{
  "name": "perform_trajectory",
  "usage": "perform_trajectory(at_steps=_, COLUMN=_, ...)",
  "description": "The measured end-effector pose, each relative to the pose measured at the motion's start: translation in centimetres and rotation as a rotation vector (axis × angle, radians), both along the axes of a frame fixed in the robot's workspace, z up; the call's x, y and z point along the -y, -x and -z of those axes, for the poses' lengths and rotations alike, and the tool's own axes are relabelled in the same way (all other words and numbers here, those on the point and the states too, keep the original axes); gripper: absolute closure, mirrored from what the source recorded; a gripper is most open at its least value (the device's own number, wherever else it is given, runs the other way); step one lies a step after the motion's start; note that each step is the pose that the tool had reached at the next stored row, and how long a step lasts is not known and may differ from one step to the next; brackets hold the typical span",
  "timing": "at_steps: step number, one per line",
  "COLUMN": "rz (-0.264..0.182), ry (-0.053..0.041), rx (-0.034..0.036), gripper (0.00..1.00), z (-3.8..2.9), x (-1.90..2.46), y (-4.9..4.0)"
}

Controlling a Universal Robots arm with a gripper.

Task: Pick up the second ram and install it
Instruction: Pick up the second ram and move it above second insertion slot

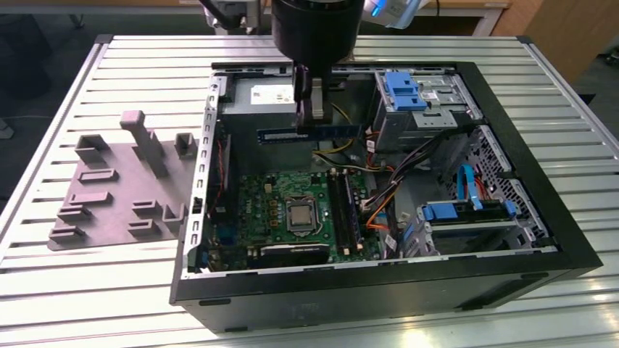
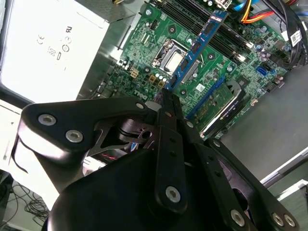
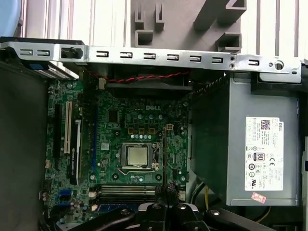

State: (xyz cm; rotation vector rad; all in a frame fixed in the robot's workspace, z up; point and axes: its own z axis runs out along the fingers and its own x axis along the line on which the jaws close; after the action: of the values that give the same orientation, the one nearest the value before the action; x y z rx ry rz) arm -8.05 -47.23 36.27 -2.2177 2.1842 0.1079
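In the exterior view the open computer case [image 1: 387, 290] lies on its side on a slatted table [image 1: 116, 65], with a grey plastic tray [image 1: 106, 196] just beside the case's wall on the exterior view's left. The gripper [image 1: 307, 122] hangs over the far half of the case, pinching the second ram [image 1: 277, 135] at about its middle. The stick hangs level and edge-down in the air, near the power-supply box [image 1: 261, 93] and above the far edge of the green board [image 1: 266, 210], well apart from the long black slots [image 1: 343, 210].

The second wrist view shows what the first cannot: the stick's flat blue face [image 2: 198, 44] with its row of chips, reaching away from the pressed-together gripper [image 2: 166, 94] across the board's processor socket [image 2: 169, 54].

In the first wrist view the second ram [image 3: 165, 154] appears edge-on, a thin dark line rising from the gripper [image 3: 166, 204] beside the socket [image 3: 138, 156], between the slots [image 3: 125, 190] and the case wall nearest the tray [image 3: 187, 19]
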Motion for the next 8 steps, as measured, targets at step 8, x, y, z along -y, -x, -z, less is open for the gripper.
perform_trajectory(at_steps=8, rz=0.001, ry=-0.0001, rx=0.0000, gripper=0.89, z=0.64, x=0.12, y=-0.03)
